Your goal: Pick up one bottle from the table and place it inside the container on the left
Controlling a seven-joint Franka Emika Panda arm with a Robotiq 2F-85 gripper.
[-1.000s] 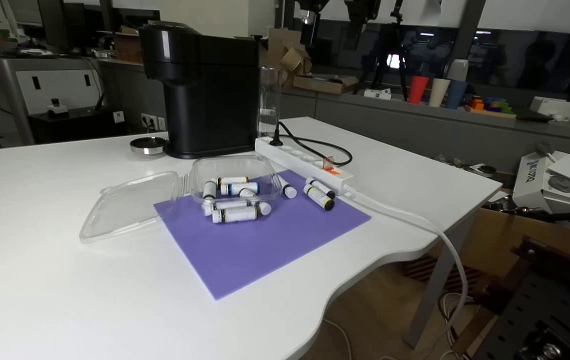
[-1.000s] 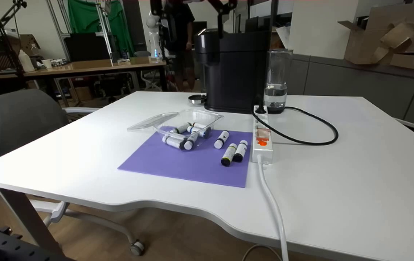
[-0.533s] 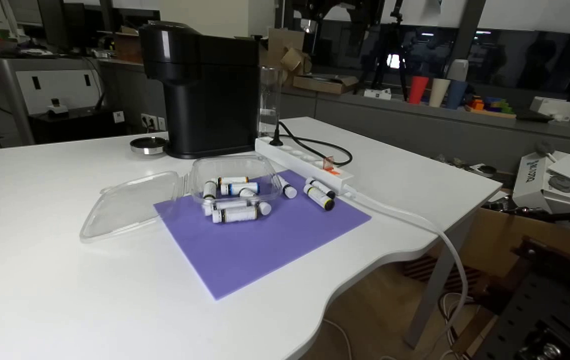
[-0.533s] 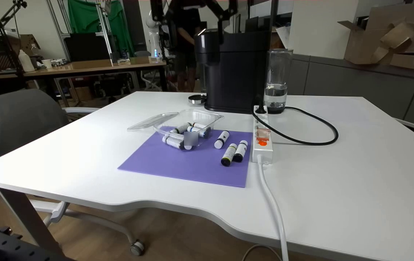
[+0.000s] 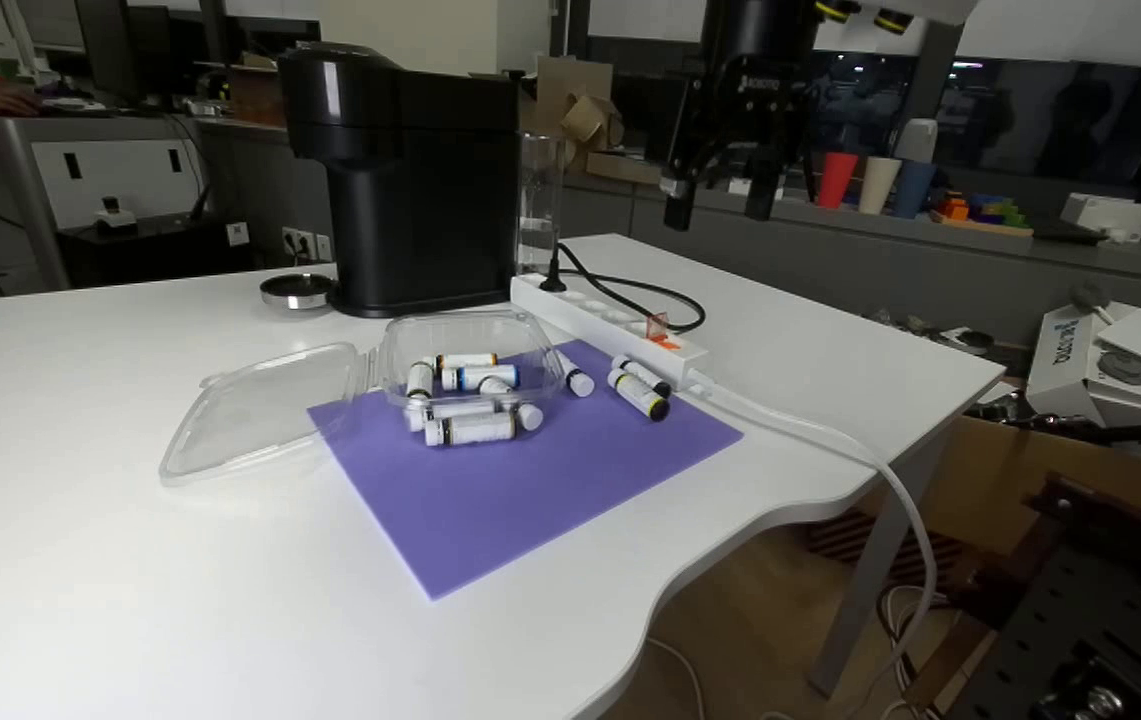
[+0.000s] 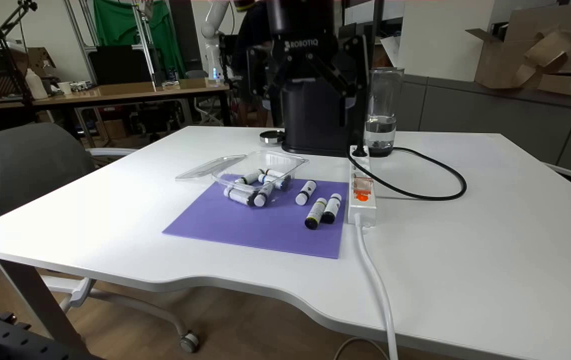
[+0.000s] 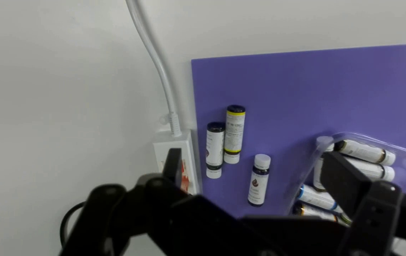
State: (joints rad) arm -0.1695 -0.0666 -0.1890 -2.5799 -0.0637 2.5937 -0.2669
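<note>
Three small white-labelled bottles lie loose on a purple mat: one with yellow bands [image 5: 638,394] [image 7: 235,131], one touching it [image 6: 332,208] [image 7: 215,147], and one apart [image 6: 306,192] [image 7: 258,183] nearer the container. The clear plastic container [image 7: 359,135] [image 5: 530,330] holds several more bottles, its lid [image 5: 260,410] folded open. My gripper [image 5: 719,205] [image 6: 315,117] hangs high above the white table [image 5: 180,600] in both exterior views. In the wrist view the jaws [image 7: 258,174] are wide apart with nothing between them; the lone bottle shows below, in the gap.
A white power strip [image 5: 610,325] [image 7: 174,153] lies beside the mat [image 5: 530,510], its white cable running over the table edge. A black coffee machine [image 5: 420,190] and a glass cylinder [image 6: 381,120] stand behind. A round metal dish [image 5: 297,290] sits near the machine.
My gripper has come down further into both exterior views and shifted to the right in them. The bottles and container have not moved. A person in the background has moved.
</note>
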